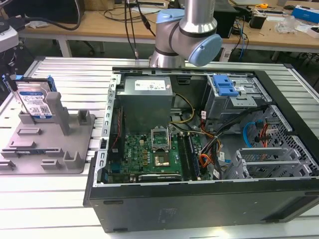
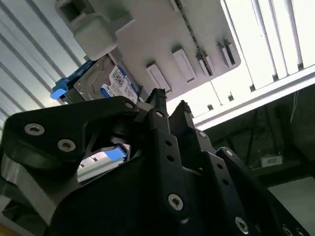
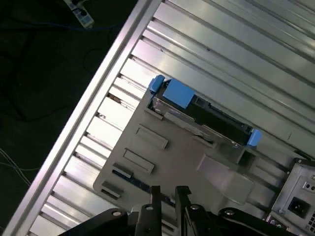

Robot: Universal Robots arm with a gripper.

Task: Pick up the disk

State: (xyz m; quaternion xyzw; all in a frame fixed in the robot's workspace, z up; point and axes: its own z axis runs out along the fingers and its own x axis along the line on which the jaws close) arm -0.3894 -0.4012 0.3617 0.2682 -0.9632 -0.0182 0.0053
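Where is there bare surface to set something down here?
In the exterior view, bare ribbed table lies in front of the grey holder, beside the computer case, and again behind the holder toward the arm's base. Crowded: inside the case, and the holder's back corner where the disk stands.

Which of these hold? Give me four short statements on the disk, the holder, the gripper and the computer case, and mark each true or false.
1. The disk stands on edge in the grey holder. True.
2. The gripper is clamped on the disk. False: it is apart from the disk and holds nothing.
3. The computer case is open, with its motherboard showing. True.
4. The disk lies inside the computer case. False: it sits in the grey holder, outside the case, to the exterior view's left of it.
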